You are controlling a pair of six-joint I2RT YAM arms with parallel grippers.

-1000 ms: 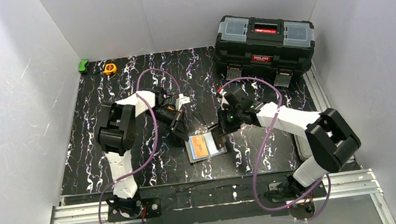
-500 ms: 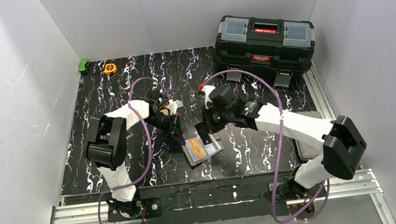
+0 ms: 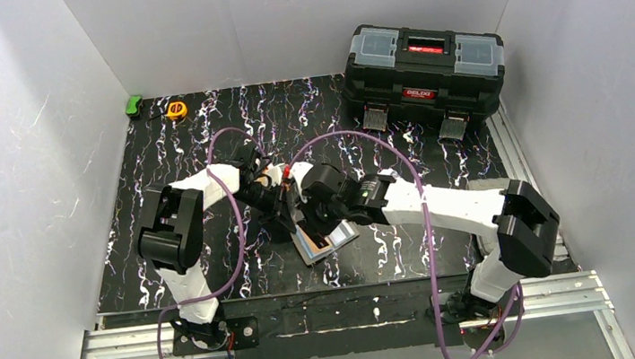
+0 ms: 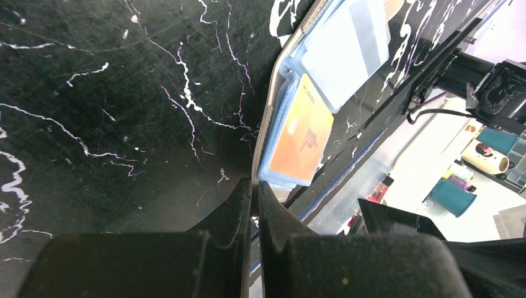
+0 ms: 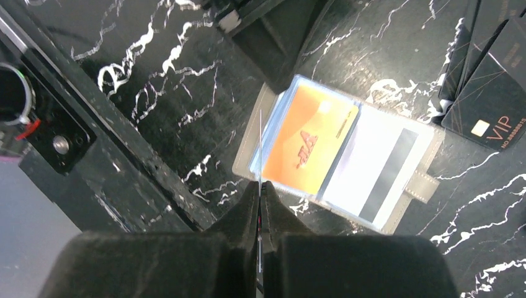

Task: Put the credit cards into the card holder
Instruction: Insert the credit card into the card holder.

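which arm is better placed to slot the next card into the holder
Right. The right hand pinches a credit card edge-on over the open card holder; the left hand is shut on the holder's edge.

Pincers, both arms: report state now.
Left pincer: closed on the card holder's edge.
Right pincer: closed on a credit card, seen edge-on.

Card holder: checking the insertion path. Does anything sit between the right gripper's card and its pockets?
Nothing loose does: the card hangs edge-on just over the holder, at its orange end. The top pockets, though, already hold an orange card and a striped one.
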